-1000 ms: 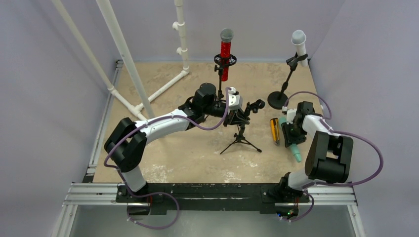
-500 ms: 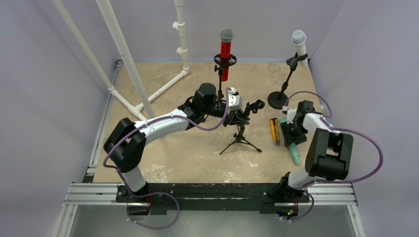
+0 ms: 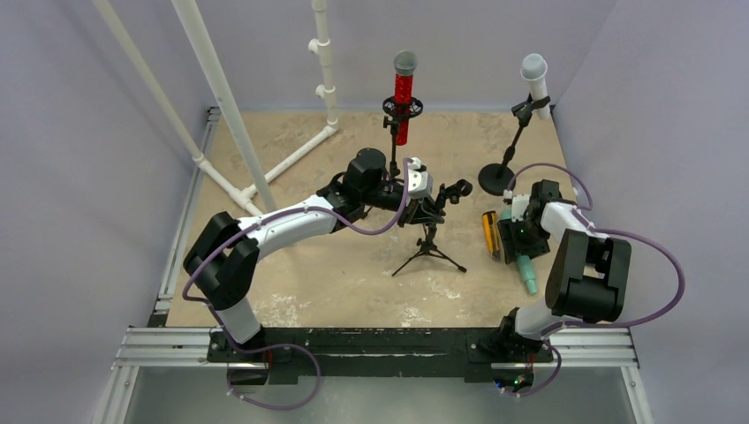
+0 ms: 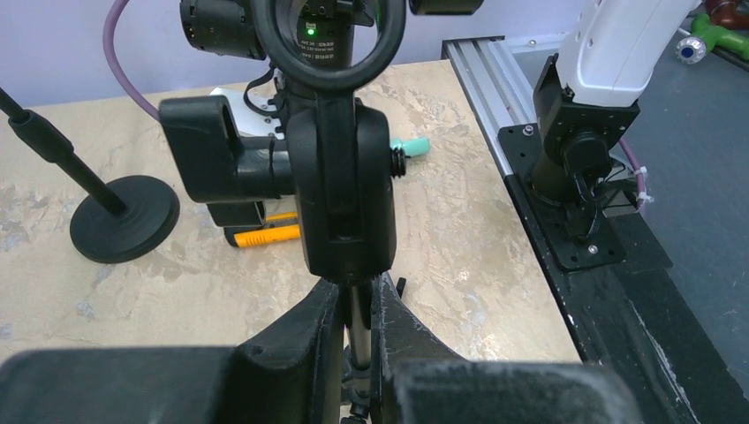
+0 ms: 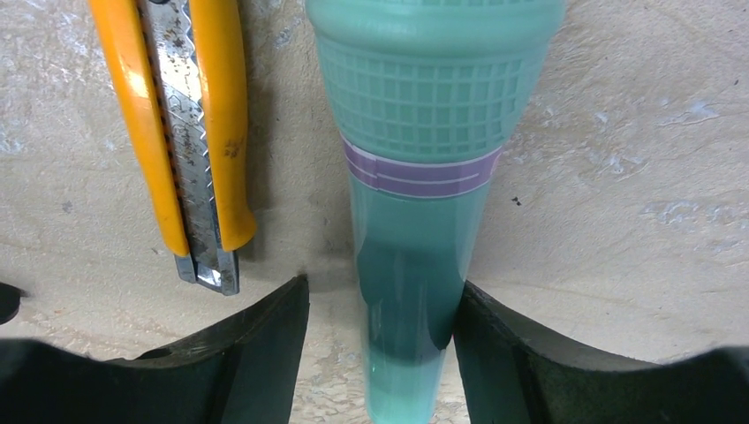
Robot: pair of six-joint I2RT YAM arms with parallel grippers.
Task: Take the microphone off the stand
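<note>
Microphone (image 5: 415, 115) flat, head toward rear, right end effector (image 5: 380, 296) spread astride, left end effector (image 4: 353, 305) clamping stand (image 4: 340, 194)

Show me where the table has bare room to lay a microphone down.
Widest bare patch: near-left, between the left arm, the tripod stand and the near rail. A smaller one lies at the back, between the red microphone and the white microphone's stand. Crowded: right side, where the right hand straddles the teal microphone beside the orange utility knife.

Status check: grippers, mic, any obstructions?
Left gripper shut on tripod stand pole. Right gripper open, straddling teal microphone lying on table. Stand clip empty. Orange utility knife lies beside mic.
</note>
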